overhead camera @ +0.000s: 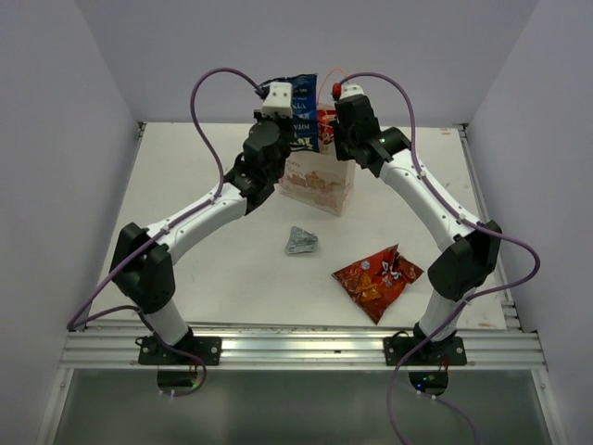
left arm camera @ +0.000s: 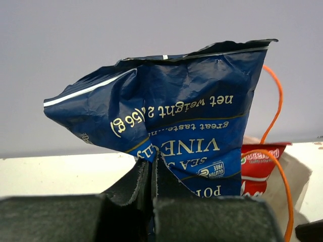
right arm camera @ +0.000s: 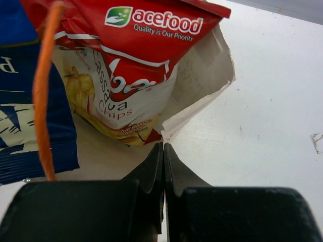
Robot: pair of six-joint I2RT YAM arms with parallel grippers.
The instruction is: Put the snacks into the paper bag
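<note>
My left gripper (overhead camera: pixel 289 130) is shut on the blue packet (overhead camera: pixel 302 113) and holds it upright above the open paper bag (overhead camera: pixel 318 185). In the left wrist view the pads (left arm camera: pixel 144 174) pinch the blue packet's (left arm camera: pixel 186 126) left edge. My right gripper (right arm camera: pixel 163 149) is shut on the paper bag's rim (right arm camera: pixel 214 85) and also shows in the top view (overhead camera: pixel 345 139). The red-white chips bag (right arm camera: pixel 136 55) stands inside the paper bag. The silver foil packet (overhead camera: pixel 300 241) and the red-orange chips bag (overhead camera: pixel 377 277) lie on the table. The green-white packet is out of view.
The bag's orange cord handles (left arm camera: pixel 276 108) arc beside the blue packet, and one (right arm camera: pixel 43 101) hangs at the left of the right wrist view. White walls enclose the table (overhead camera: pixel 185 185) at the back and sides. A metal rail (overhead camera: pixel 296 348) runs along the near edge.
</note>
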